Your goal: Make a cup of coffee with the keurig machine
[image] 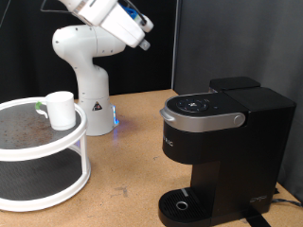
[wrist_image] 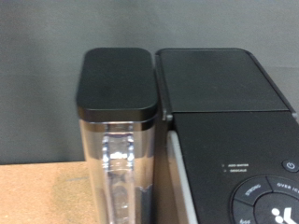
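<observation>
The plain white cylindrical mug [image: 61,109] stands on the upper tier of a white round two-level shelf [image: 57,151] at the exterior view's left, well apart from the boxy matte black coffee machine [image: 222,151] at the right, while the white arm's gripper [image: 142,38], whose finger state I cannot tell, is high near the top.

Your plain white cylindrical mug [image: 62,110] upright on shelf; boxy matte black pod coffee maker [image: 222,142] [wrist_image: 224,112] lid shut, drip base bare.

The white robot arm [image: 106,19] runs off the exterior view's top edge at 12 o'clock, its gripper fingers unseen. The boxy matte black keurig machine [wrist_image: 224,103] is cropped at 3 and 6 o'clock in the wrist view, some button labels readable.
</observation>
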Robot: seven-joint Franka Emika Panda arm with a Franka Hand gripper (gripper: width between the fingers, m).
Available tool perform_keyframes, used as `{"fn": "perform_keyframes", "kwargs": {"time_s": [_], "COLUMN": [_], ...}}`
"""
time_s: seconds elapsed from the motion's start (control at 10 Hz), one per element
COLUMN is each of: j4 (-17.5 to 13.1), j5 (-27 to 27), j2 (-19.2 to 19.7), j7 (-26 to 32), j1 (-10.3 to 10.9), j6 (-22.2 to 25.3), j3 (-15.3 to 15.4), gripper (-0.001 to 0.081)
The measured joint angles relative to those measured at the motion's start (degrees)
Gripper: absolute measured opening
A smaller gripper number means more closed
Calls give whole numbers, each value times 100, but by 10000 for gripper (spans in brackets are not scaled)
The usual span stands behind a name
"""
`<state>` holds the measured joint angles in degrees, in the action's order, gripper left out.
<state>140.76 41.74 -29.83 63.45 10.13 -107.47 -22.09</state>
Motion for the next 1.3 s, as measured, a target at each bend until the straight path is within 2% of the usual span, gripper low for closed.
{"fn": "perform_keyframes", "kwargs": {"time_s": [0.1,0.3,0.4,0.6,0.9,1.2,1.3], "j4": [20,156,156,139,-20,-297,-387], "j5": [-96,-138,-137,-475,-1127,-1271,-1303], "j2": [-135,-386,-372,-361,-403,-426,-431], "j7": [30,34,28,-86,195,804,852], "j1": [-82,-191,-190,-300,-567,-625,-622], "j6": [226,229,232,610,1498,2321,2492], "j3": [-105,-119,-122,-222,-653,-1306,-1405], "gripper": [3,3,3,3,3,3,3]}}
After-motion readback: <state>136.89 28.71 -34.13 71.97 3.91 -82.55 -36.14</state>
